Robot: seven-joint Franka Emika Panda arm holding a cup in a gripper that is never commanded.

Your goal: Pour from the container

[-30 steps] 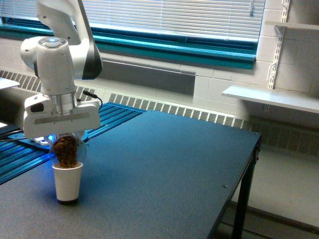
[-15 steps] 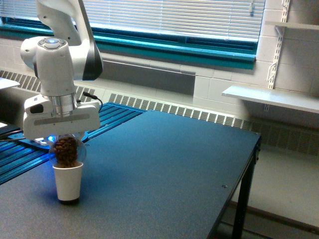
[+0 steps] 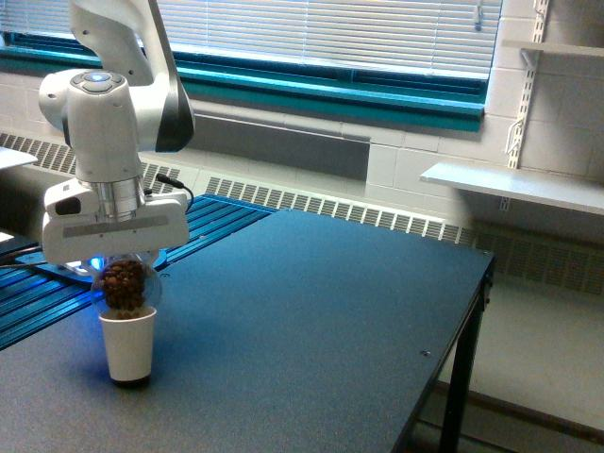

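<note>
Spillage is the risk: jaws clamp the container (image 3: 125,286) just above the paper cup (image 3: 128,345) at lower left; drifting sideways scatters brown bits onto the counter (image 3: 311,321).

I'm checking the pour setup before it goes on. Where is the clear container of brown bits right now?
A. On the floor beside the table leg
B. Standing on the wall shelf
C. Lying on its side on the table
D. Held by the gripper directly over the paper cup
D: the gripper holds the clear container of brown bits right above the mouth of the paper cup, which stands upright on the dark table.
</note>
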